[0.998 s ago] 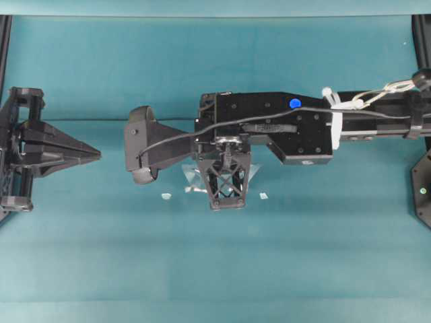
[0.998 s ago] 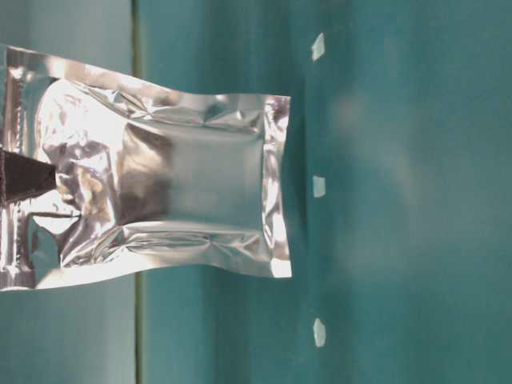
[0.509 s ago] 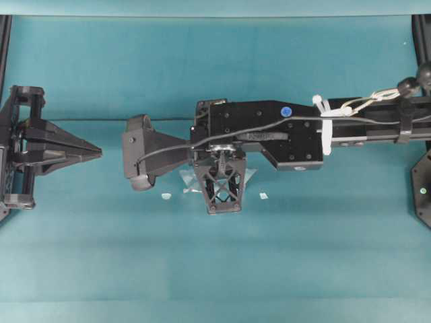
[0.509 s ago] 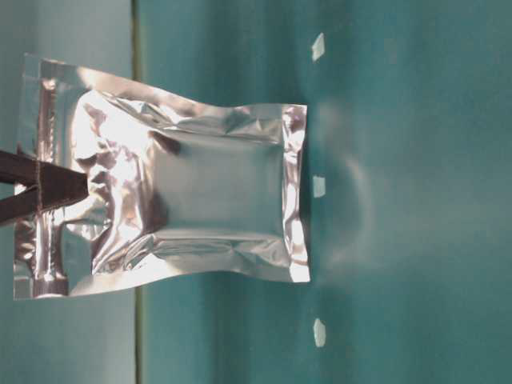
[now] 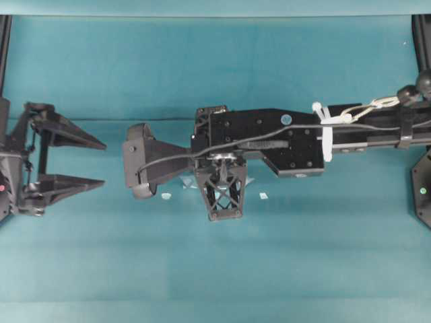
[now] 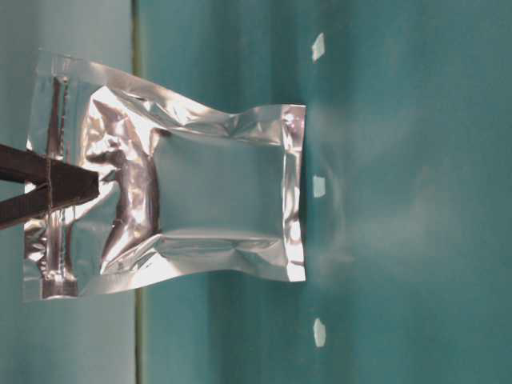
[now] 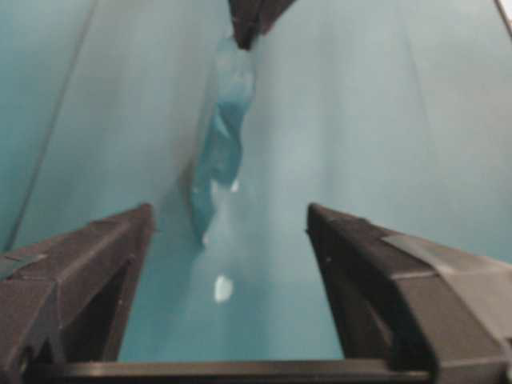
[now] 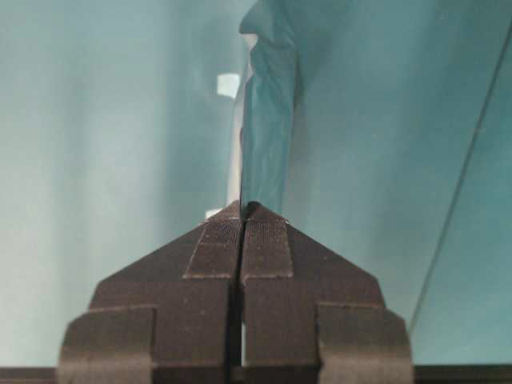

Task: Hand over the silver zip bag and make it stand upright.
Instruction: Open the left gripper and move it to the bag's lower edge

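Upright on the teal surface (image 6: 416, 120), the silver zip bag (image 6: 208, 200) stays pinched at its top by your right pincer (image 8: 242, 210); left pincer (image 5: 101, 163) gapes nearby. Release carelessly and the thin pouch may topple.

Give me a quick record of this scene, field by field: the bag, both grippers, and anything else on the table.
bag: silver zip bag, pinched at its zip end, its opposite sealed edge at the table
bag seen edge-on: thin, crinkled, in both wrist views
right gripper: shut on the bag's edge, pointing down at the table
left gripper: open, holding nothing, apart from the bag and facing it
table: teal surface
other things: three small white scraps in a row by the bag's lower edge
bag released: not yet
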